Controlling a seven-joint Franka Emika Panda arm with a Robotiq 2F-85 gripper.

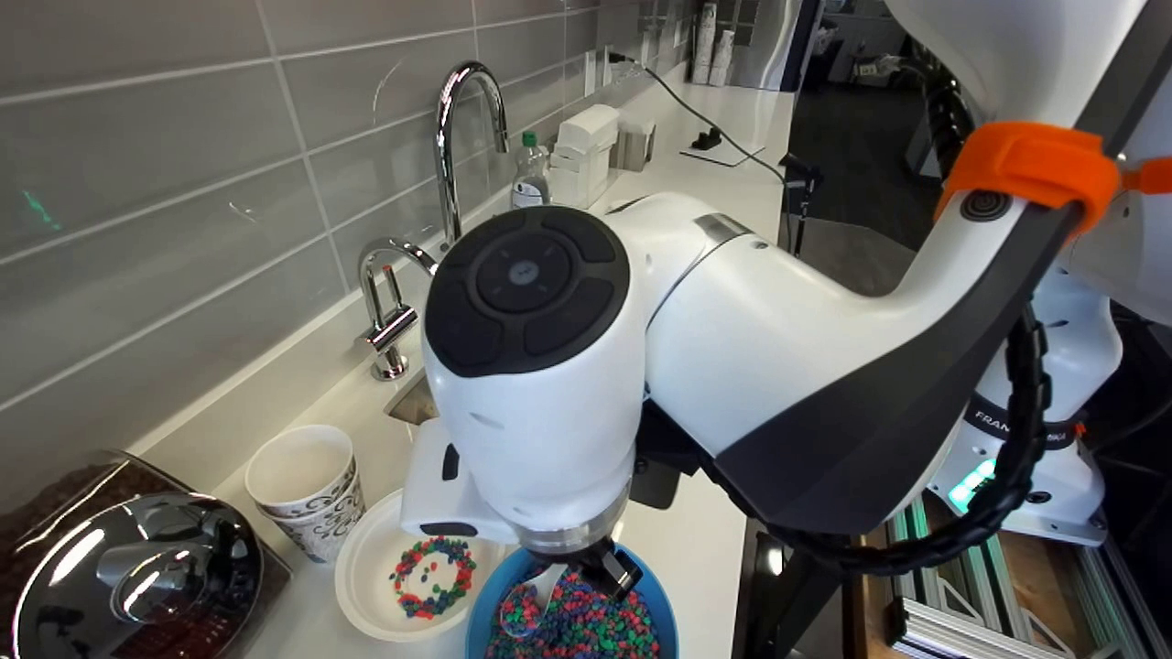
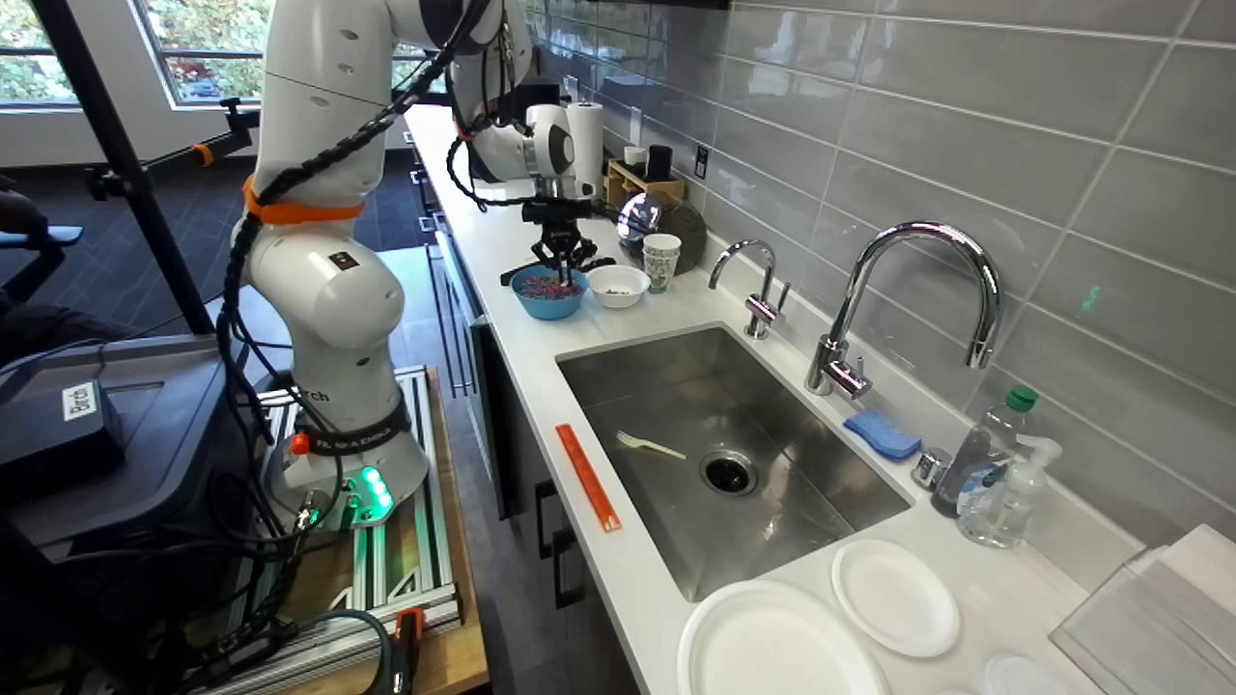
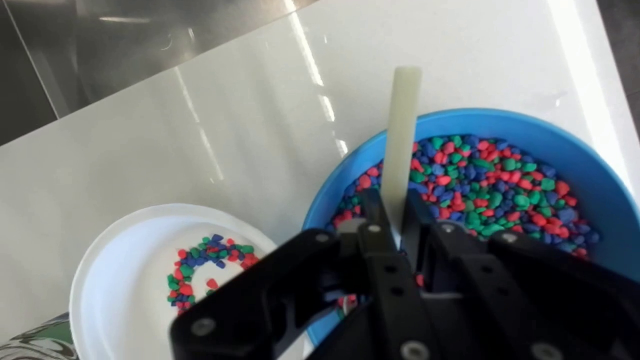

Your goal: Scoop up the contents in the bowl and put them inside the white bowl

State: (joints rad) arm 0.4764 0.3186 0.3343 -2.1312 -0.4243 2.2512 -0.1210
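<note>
Heap of tiny pebbles (image 3: 505, 190), red/green/blue mix, inside the blue bowl (image 3: 480, 122). Small ring of the same lies in the white bowl (image 3: 117, 270), just beside the blue bowl; touching or just apart, can't tell. The claw (image 3: 395, 212) is over the blue bowl, pinched on the handle of a pale spoon (image 1: 546, 588); in an exterior view the scooping end is inside the blue bowl with pebbles on it. Part-buried or clear of the heap: can't tell.

Handling, judged: pebbles likely hard, light one by one, loose, not fragile; any tilt should roll them off. Don't pick singly, move them by the spoon. Spoon likely light plastic, smooth; thin handle may flex or twist in the claw on a deep push. Best hold: low on the handle, near the scooping end, kept level. Loaded blue bowl probably heaviest; leave it, or pinch the rim if it must move. White bowl looks light, likely skids if bumped; if needed, take its rim on the side away from the blue bowl.
</note>
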